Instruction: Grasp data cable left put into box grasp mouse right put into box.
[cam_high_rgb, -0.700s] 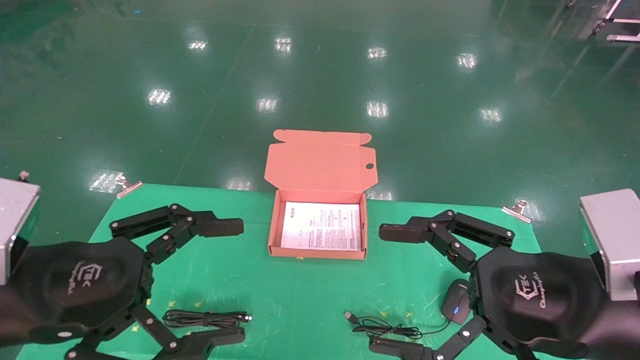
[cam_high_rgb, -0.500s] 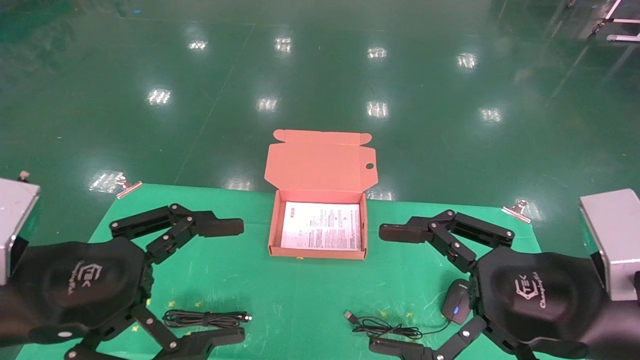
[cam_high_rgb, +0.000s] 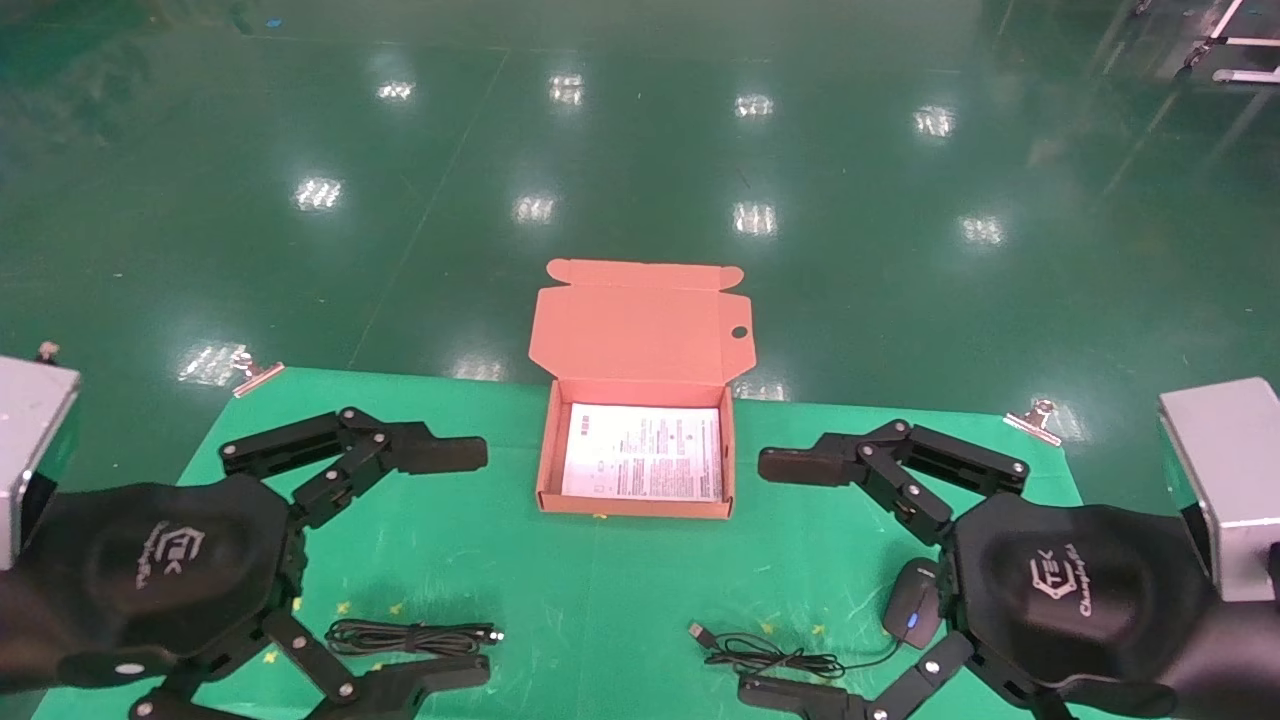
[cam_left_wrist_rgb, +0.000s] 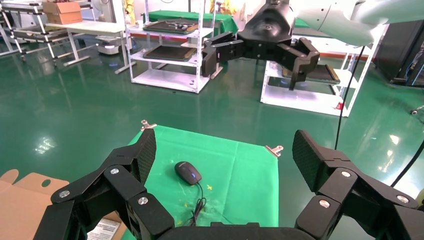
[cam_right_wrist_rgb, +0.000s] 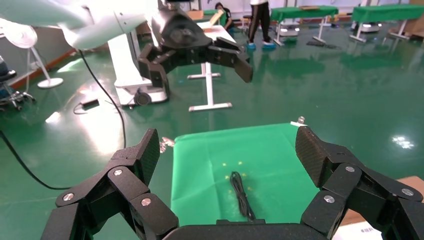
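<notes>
The salmon-orange box (cam_high_rgb: 545, 455) stands open at the middle back of the green table, lid up, with a white printed sheet as its floor. The data cable (cam_high_rgb: 410, 637), a narrow black bundle, lies at the front left, between the fingers of my open left gripper (cam_high_rgb: 486, 562), which hangs above it. The cable also shows in the right wrist view (cam_right_wrist_rgb: 240, 196). The black mouse (cam_high_rgb: 912, 603) with a blue spot lies at the front right, partly under my open right gripper (cam_high_rgb: 750, 577). Its cord ends in a USB plug (cam_high_rgb: 697, 631). The mouse also shows in the left wrist view (cam_left_wrist_rgb: 188, 173).
The green cloth (cam_high_rgb: 600, 580) is clamped by metal clips at its back corners (cam_high_rgb: 255, 372) (cam_high_rgb: 1035, 418). Grey housings stand at the far left (cam_high_rgb: 30, 430) and far right (cam_high_rgb: 1215, 470). Shiny green floor lies beyond the table's back edge.
</notes>
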